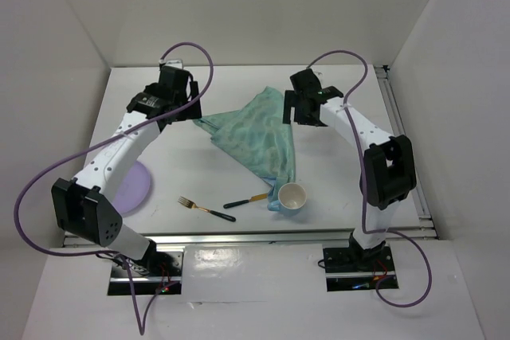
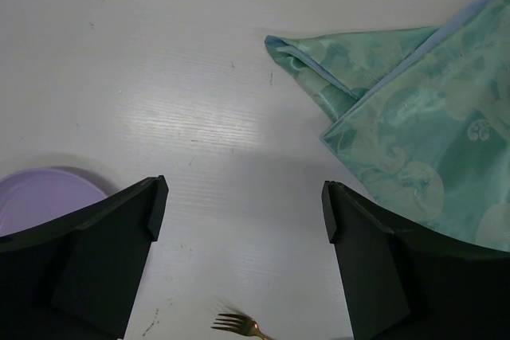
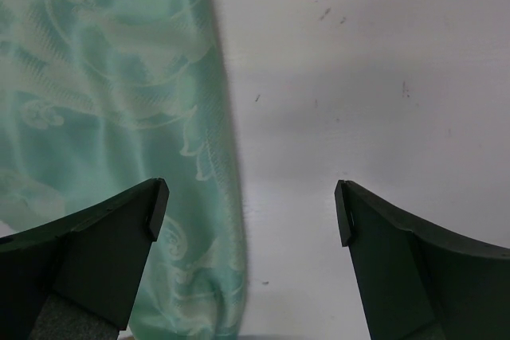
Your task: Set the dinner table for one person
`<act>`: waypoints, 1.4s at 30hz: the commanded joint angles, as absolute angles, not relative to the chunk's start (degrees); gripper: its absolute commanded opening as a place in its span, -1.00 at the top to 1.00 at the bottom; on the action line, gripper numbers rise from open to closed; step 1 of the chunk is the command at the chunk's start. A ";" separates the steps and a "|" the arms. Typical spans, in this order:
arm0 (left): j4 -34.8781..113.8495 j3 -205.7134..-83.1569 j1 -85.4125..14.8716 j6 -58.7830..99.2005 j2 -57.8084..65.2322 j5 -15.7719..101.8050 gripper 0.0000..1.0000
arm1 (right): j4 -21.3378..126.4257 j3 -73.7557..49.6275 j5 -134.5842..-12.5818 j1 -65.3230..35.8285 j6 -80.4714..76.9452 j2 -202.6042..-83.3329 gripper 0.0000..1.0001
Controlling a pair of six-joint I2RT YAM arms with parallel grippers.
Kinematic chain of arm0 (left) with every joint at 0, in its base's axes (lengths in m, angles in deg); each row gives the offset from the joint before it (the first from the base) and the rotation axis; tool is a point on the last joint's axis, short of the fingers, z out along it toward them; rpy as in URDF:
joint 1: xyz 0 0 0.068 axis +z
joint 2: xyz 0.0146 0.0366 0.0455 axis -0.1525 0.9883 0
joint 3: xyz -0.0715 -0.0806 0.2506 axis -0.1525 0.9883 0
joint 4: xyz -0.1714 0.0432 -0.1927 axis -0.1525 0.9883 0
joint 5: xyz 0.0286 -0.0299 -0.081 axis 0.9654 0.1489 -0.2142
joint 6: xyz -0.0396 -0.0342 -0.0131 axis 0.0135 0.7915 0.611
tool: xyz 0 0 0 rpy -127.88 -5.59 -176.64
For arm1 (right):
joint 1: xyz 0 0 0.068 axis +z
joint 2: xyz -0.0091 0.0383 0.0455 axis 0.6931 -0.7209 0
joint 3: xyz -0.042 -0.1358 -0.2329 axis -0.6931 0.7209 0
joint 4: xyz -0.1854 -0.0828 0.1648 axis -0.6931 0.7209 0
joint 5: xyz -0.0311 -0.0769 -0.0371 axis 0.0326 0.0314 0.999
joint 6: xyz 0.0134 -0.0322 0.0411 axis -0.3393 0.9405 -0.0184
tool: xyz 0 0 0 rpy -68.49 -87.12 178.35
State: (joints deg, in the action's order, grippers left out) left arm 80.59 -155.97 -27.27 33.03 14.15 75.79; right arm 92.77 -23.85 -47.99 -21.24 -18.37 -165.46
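Observation:
On the white dinner table (image 1: 191, 166) a teal patterned cloth mat (image 1: 259, 137) lies crumpled and folded in the middle. My left gripper (image 1: 190, 107) hovers open just left of the mat's left corner; its wrist view shows the gripper (image 2: 243, 209) over bare table, the mat (image 2: 414, 133) to its right. My right gripper (image 1: 295, 106) is open at the mat's upper right edge. In the right wrist view the gripper (image 3: 251, 212) straddles the edge of the mat (image 3: 103, 101), holding nothing.
A lilac plate (image 1: 135, 185) lies at the front left, partly under the left arm, and shows as the plate (image 2: 48, 193) in the left wrist view. A gold fork (image 1: 195, 206), a dark-handled utensil (image 1: 243, 201) and a pale cup (image 1: 292, 197) lie near the front edge.

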 commanded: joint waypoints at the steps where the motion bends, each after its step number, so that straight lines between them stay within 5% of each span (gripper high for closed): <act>1: 80.52 -156.73 -27.14 34.03 15.49 73.52 -0.94 | 86.78 -19.77 -55.29 -19.45 -11.84 -158.94 -0.99; 6: 81.57 -156.73 -25.92 34.56 17.42 69.40 -0.89 | 86.48 -18.17 -66.64 -16.29 -5.69 -159.97 -0.99; 19: 87.91 -163.93 -22.05 37.36 35.34 59.37 -0.91 | 93.52 -14.39 -67.88 -5.47 -2.07 -163.40 -0.99; 34: 87.47 -185.55 -14.48 42.29 57.67 45.65 -0.97 | 95.11 -11.40 -61.37 -0.81 -2.59 -168.41 -0.99; 39: 89.93 -193.72 -14.48 43.43 66.72 44.42 -0.66 | 93.44 -10.87 -61.46 -0.81 -3.20 -170.60 -0.55; 42: 89.23 -194.43 -13.96 43.96 66.73 43.81 -0.44 | 93.43 -11.66 -60.68 -0.81 -3.21 -171.92 -0.07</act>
State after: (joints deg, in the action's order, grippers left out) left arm 88.68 -192.69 -14.62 42.41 65.97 46.00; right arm 93.84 -11.08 -62.15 -1.00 -2.72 -170.62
